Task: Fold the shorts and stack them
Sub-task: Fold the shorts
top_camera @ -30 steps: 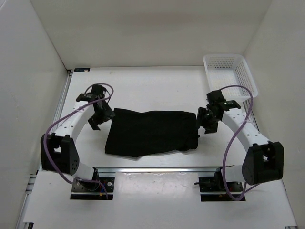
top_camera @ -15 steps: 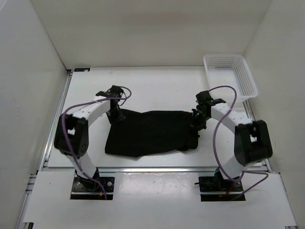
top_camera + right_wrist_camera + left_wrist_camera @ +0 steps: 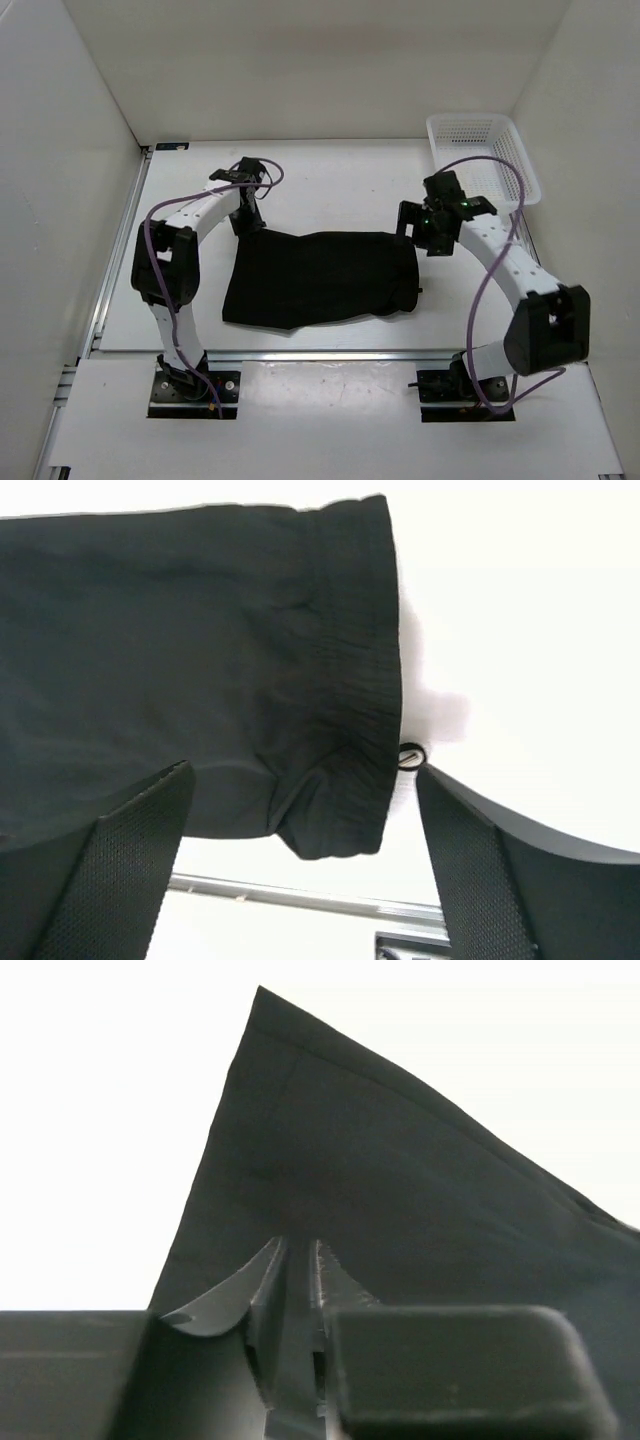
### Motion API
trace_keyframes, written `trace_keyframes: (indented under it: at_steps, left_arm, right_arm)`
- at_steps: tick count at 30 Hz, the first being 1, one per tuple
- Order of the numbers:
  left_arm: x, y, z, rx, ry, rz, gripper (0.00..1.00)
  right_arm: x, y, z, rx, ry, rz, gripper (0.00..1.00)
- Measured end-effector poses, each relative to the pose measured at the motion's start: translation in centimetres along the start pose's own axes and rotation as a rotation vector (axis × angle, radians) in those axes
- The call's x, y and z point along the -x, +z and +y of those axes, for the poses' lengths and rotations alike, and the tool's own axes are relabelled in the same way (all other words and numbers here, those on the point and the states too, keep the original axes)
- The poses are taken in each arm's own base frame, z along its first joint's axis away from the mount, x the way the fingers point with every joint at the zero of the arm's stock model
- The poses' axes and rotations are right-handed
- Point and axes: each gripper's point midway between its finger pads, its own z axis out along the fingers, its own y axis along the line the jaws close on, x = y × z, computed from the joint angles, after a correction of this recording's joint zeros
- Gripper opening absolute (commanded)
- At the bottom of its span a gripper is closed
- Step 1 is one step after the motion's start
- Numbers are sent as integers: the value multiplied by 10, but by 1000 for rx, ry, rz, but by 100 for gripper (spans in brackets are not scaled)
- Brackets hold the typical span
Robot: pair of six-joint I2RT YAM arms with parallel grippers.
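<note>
One pair of black shorts [image 3: 320, 275] lies flat on the white desk [image 3: 330, 180], midway between the two arms. Its long axis runs left to right across the top view. The gathered waistband [image 3: 365, 660] forms the right-hand end, facing the right arm, and the opposite end faces the left arm, its edge slanting away toward the near side. The near edge dips to a shallow point left of centre. The left gripper [image 3: 245, 218] is at the far left corner of the shorts. In its wrist view [image 3: 295, 1250] the jaws are drawn almost together with only a thin slit between them, right over the dark cloth, and the corner of the shorts [image 3: 262, 995] comes to a peak beyond them. Whether any cloth is caught in that slit cannot be told. The right gripper [image 3: 420, 235] hangs at the far right corner, over the waistband end. Its wrist view [image 3: 302, 770] shows the jaws spread wide and holding nothing, with one finger [image 3: 130, 850] over the cloth and the other finger [image 3: 490, 860] over bare desk, so the waistband edge runs between them. Just beside the waistband a small dark ring [image 3: 410, 755] lies on the desk. At the far right corner of the desk stands a white basket [image 3: 515, 160], well apart from the shorts.
</note>
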Motion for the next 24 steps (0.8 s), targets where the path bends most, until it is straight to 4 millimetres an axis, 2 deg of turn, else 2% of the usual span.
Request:
trace_keyframes:
  at_steps: [2, 4, 6, 8, 10, 12, 15, 19, 20, 21, 22, 24]
  left_arm:
    - [7, -17, 0, -23, -4, -35, 31]
    - [11, -36, 4, -48, -15, -68, 31]
    - [13, -54, 12, -80, -32, -102, 31]
    - [11, -62, 26, -99, -58, -118, 29]
    - [2, -58, 44, -92, -86, -97, 26]
    - [-12, -40, 62, -65, -113, -47, 24]
    - [-38, -13, 80, -26, -139, 47, 24]
    - [-53, 0, 89, -23, -167, 106, 22]
    - [-53, 1, 89, -34, -175, 110, 22]
    - [-52, 1, 89, -40, -181, 109, 22]
    - [-51, 2, 88, -47, -184, 106, 22]
    - [-47, 1, 88, -61, -190, 96, 22]
  right_arm:
    - [9, -18, 3, 21, -16, -64, 99]
    - [3, -20, 1, 29, -26, -66, 96]
    - [-15, -6, -3, 33, -27, -5, 94]
    - [-42, 13, -10, 26, -17, 94, 93]
    - [-66, 31, -17, 12, -5, 186, 93]
    - [-82, 42, -22, 3, 3, 253, 92]
    - [-82, 51, -20, 11, 2, 258, 84]
    - [-80, 68, -17, 11, -15, 254, 69]
    - [-81, 73, -17, 5, -19, 264, 56]
    - [-82, 75, -16, -3, -25, 277, 48]
    - [-81, 77, -14, -5, -29, 279, 33]
    - [-78, 82, -11, -8, -26, 282, 17]
